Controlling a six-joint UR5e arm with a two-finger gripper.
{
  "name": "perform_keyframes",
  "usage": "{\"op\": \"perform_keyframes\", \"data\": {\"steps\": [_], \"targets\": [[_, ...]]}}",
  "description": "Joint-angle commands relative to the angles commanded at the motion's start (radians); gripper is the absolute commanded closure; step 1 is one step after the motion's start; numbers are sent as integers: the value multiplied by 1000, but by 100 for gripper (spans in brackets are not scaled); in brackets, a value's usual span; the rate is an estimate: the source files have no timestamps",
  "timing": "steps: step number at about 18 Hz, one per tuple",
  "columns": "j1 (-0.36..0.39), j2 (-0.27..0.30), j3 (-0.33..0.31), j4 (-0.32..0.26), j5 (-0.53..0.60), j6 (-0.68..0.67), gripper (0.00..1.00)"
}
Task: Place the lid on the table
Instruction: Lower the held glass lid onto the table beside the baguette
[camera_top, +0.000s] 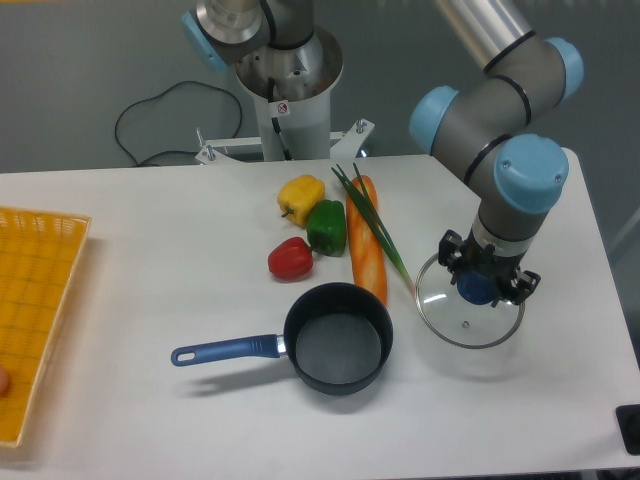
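You have the table (150, 260) spread white across the view, carrying everything else; at its left edge sits the yellow mesh tray (35, 310), well apart from the work; near the middle stands the saucepan (338, 350), uncovered, its blue handle pointing left; just behind it lie the carrot (366, 250) with a spring onion across it, and the green pepper (326, 226), yellow pepper (300, 196) and red pepper (290, 258) in a cluster.

The lid (470, 318) is off to the right of the saucepan, clear of its rim, over a bare stretch of tabletop; a soft shadow shows just below and to the right of it, but you should judge it still well above the table; its rim does not touch the surface.

The gripper (482, 286) points straight down with its fingers closed on the blue knob at the lid's centre; the lid hangs level under it.

You are, by the look of it, still at the carry step, with the set-down to come; that calls for a straight descent until the rim rests flat, then parting the fingers and lifting clear without dragging the glass sideways toward the carrot or the table's right edge.
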Motion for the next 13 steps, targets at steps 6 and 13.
{"op": "perform_keyframes", "data": {"steps": [6, 13], "targets": [[47, -18, 0, 31, -8, 63, 52], [75, -41, -8, 57, -8, 110, 52]]}}
